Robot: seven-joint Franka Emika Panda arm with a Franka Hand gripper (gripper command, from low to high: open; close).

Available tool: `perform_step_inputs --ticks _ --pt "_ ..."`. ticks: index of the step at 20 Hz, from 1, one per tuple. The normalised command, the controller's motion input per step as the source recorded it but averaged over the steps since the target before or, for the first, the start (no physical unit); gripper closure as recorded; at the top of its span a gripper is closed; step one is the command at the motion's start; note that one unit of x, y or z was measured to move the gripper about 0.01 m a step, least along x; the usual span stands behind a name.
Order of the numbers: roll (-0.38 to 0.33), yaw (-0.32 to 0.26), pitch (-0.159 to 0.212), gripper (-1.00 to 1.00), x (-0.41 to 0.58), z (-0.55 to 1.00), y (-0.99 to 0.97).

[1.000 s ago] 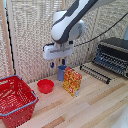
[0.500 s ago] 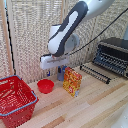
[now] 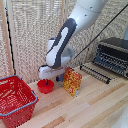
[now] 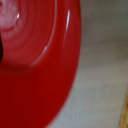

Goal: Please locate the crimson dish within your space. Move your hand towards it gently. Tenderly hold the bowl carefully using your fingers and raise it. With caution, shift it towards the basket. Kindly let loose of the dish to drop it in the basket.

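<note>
The crimson dish (image 3: 45, 87), a small red bowl, sits on the wooden table just to the exterior view's right of the basket (image 3: 15, 100). My hand (image 3: 46, 82) has come down right over the bowl, its short dark fingers reaching the bowl's rim. It looks open, with nothing held. In the wrist view the bowl (image 4: 35, 60) fills most of the picture from very close. One dark finger (image 4: 1, 50) shows at the picture's edge against the bowl's inside.
An orange-yellow snack box (image 3: 72, 81) stands close to the bowl on the exterior view's right. A toaster oven (image 3: 112, 55) and a dark wire rack (image 3: 95, 74) lie farther right. A reed screen backs the table.
The arm has swung toward the exterior view's left and come down, bringing the gripper from above the box area to just over the bowl.
</note>
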Motion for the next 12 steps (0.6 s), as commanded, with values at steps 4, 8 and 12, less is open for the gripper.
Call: perform_step_inputs --ticks 4,8,12 --pt "-0.143 0.101 0.031 1.00 0.236 -0.28 0.30" --pt "-0.100 0.041 0.071 1.00 0.086 -0.16 0.27" --pt "-0.066 0.032 0.058 1.00 0.000 -0.09 0.17"
